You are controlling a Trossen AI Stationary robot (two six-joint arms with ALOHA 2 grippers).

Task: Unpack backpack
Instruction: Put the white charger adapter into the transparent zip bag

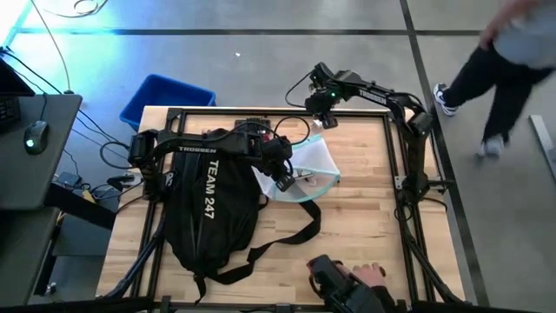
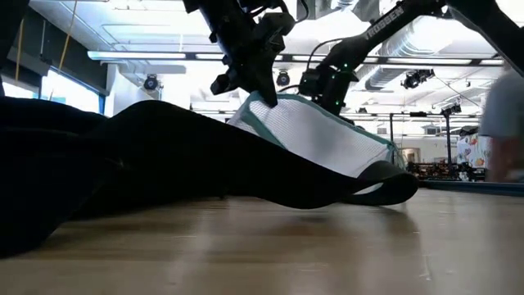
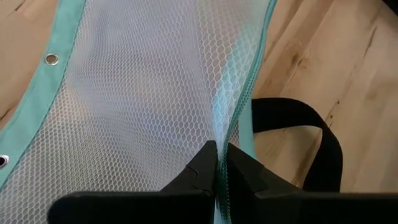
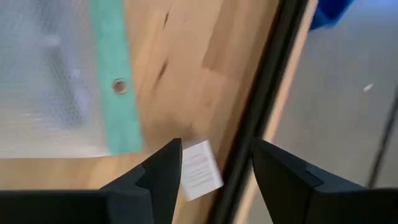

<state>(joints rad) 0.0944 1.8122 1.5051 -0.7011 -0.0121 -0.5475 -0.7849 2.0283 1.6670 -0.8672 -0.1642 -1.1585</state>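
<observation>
The backpack [image 1: 211, 209] lies flat on the counter [image 1: 356, 226], just left of the left pincer [image 1: 283, 181], which clamps a white mesh bag [image 1: 311, 165]. The right pincer [image 1: 320, 121] hangs open at the counter's far edge.

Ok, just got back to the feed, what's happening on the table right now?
The left gripper has its fingers pinched shut on the teal-edged white mesh bag, lifting it just beside the black backpack that lies flat on the wooden table. The right gripper, fingers apart and holding nothing, hovers at the table's far edge by the bag's corner. A person walks past beyond the table.
</observation>
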